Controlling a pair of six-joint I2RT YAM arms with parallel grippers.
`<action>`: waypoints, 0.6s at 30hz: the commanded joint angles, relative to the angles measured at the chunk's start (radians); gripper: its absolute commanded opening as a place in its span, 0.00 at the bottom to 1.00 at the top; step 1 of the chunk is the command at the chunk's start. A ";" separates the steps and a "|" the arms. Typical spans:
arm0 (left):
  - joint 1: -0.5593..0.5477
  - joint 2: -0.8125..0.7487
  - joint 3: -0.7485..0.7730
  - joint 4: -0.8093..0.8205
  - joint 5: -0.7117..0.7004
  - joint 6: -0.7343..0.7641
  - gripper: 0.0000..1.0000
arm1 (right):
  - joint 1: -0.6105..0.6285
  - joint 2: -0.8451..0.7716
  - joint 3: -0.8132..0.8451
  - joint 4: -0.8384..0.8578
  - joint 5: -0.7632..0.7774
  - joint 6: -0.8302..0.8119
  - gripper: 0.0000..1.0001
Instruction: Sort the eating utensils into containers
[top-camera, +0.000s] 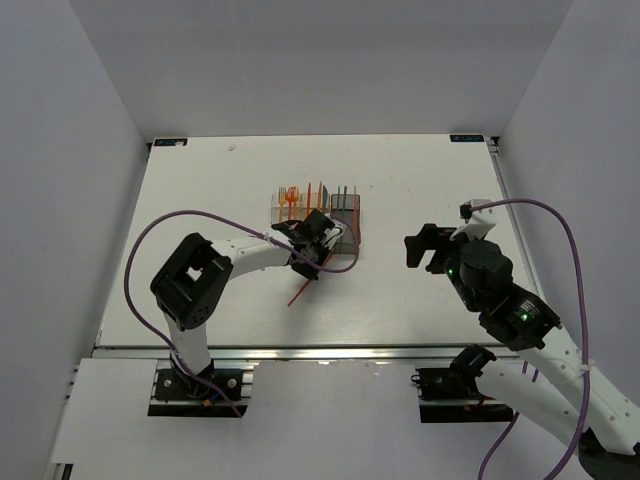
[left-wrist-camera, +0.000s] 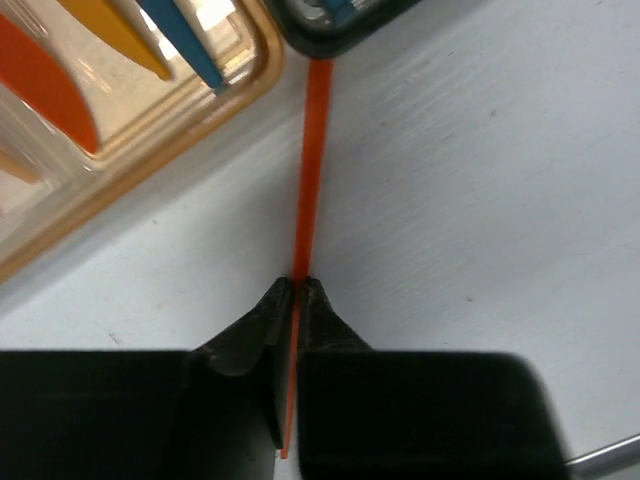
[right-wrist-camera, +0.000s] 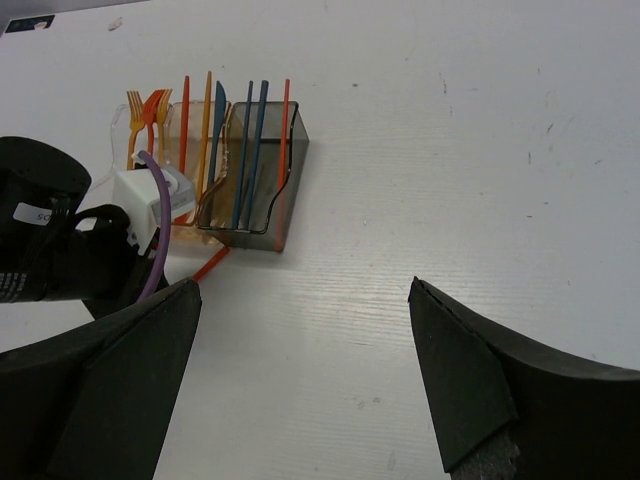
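Orange utensil (left-wrist-camera: 311, 170): pinched in left fingers (left-wrist-camera: 245, 335), long axis pointing ahead at dark bin (left-wrist-camera: 322, 42); right fingers (right-wrist-camera: 120, 370) spread, empty.

Orange utensil (left-wrist-camera: 308, 190) type unclear; tan bin (left-wrist-camera: 230, 105), dark bin (left-wrist-camera: 330, 35) cropped.

Plain orange utensil (left-wrist-camera: 308, 180), black left gripper (left-wrist-camera: 297, 288). Also tan bin (left-wrist-camera: 180, 135), smoky grey bin (right-wrist-camera: 285, 190), blue utensils (right-wrist-camera: 262, 130). White table (right-wrist-camera: 450, 150), purple cable (top-camera: 550, 215).

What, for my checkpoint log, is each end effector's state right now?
Left end effector: closed on the thin orange utensil.
Right end effector: open, holding nothing.
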 joint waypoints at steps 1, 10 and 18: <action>-0.037 0.031 -0.056 -0.059 0.053 -0.025 0.06 | -0.003 -0.016 0.008 0.032 0.014 -0.016 0.89; -0.169 -0.004 -0.056 -0.143 -0.009 -0.008 0.00 | -0.004 -0.017 0.009 0.029 0.021 -0.016 0.89; -0.171 -0.084 0.033 -0.145 -0.071 -0.028 0.00 | -0.004 -0.016 0.012 0.026 0.028 -0.015 0.89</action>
